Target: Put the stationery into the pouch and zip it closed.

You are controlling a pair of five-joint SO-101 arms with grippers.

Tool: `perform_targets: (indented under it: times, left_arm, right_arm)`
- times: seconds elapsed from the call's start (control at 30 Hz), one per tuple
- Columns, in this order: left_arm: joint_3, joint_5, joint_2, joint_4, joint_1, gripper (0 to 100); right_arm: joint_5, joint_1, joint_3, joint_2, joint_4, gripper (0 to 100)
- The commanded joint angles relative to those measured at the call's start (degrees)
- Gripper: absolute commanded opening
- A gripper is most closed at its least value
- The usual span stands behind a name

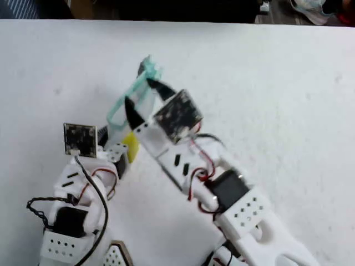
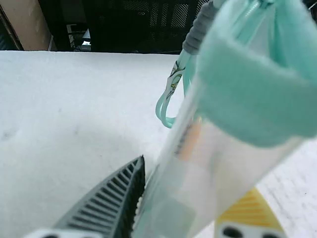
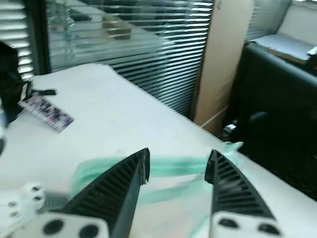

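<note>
Mint-edged clear pouch (image 2: pixel 228 144) tight in left end effector (image 2: pixel 198 177); right end effector (image 3: pixel 178 154) wide, perhaps astride it.

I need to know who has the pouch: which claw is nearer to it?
Left. The left claw is shut on the pouch at its end nearest the arms. The right claw hangs open over its teal edge, not gripping.

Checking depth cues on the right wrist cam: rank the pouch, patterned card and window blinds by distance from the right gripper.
1. pouch: right at the right gripper, lying across the gap between its open jaws.
2. patterned card: flat on the table, farther out.
3. window blinds: beyond the table's far edge, farthest.
</note>
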Motion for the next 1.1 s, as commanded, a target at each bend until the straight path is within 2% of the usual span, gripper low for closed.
perform_targets:
  times: [0.0, 0.1, 0.33, 0.47, 0.7, 0.87, 1.07]
  left_arm:
    - [-2.8, 0.4, -0.5, -0.2, -0.1, 23]
    - [-2.8, 0.4, -0.5, -0.4, 0.0, 23]
    - [-2.8, 0.4, -0.5, -0.4, 0.0, 23]
    - [-2.7, 0.4, -0.5, -0.4, 0.0, 23]
    - [-2.7, 0.4, -0.5, -0.4, 0.0, 23]
    - [-2.7, 0.4, -0.5, -0.4, 0.0, 23]
    - [-2.6, 0.4, -0.5, -0.3, 0.0, 23]
  right_arm:
    - [0.2, 3.2, -11.3, 1.2, 9.5, 18.2]
    - [-1.0, 3.6, -21.5, 6.0, 23.3, 23.8]
    - [-24.3, 3.2, -47.5, 22.6, 47.8, 31.0]
    - [-28.9, 3.0, -61.5, 32.6, 56.2, 31.4]
    - [-30.8, -1.3, -78.0, 45.7, 64.4, 31.4]
    - [-33.6, -1.2, -79.3, 53.0, 64.8, 31.4]
    - [-33.1, -1.3, -79.6, 57.3, 65.7, 29.6]
